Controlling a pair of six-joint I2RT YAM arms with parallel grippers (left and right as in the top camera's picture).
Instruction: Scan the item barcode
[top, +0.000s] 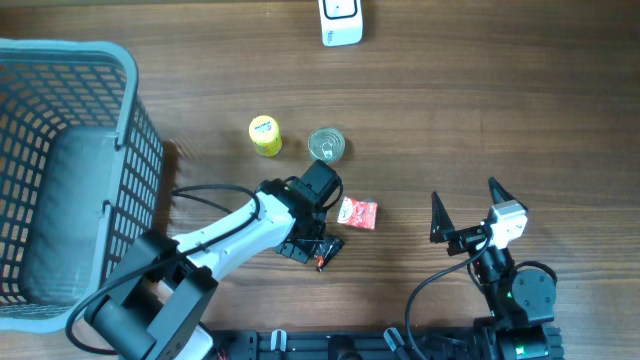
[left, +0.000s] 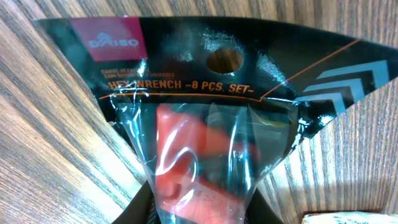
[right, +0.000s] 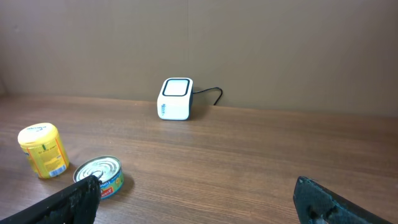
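**Overhead view.** The tin can (top: 326, 145) stands on the counter (top: 500, 100) and serves as the reference; the yellow can (top: 265, 136) is seen just beside it on the left; the white scanner (top: 341, 22) lies well beyond it at the far edge; a red packet (top: 357, 213) lies nearer the robot than the tin can, slightly to the right; the grey basket (top: 130, 80) is placed well to the left of the tin can. The left fingers (top: 303, 248) are lowered on the robot's side of the tin can, over the hex wrench set (top: 330, 246), which lies on the counter just left of the red packet. The right fingers (top: 438, 215) are held spread wide, well to the right of the tin can, with nothing between them.

**Left wrist view.** The hex wrench set (left: 205, 81) fills the frame; its black header card and orange contents in clear film are shown; the lower part of the pack is pinched between the two dark fingers (left: 138, 210) at the bottom edge, so the fingers are closed on it.

**Right wrist view.** The tin can (right: 99, 176) is seen at lower left; the yellow can (right: 43, 150) stands just left of it; the scanner (right: 176, 98) stands well beyond it; the right fingers (right: 78, 199) are parted at the lower corners, gripping nothing.
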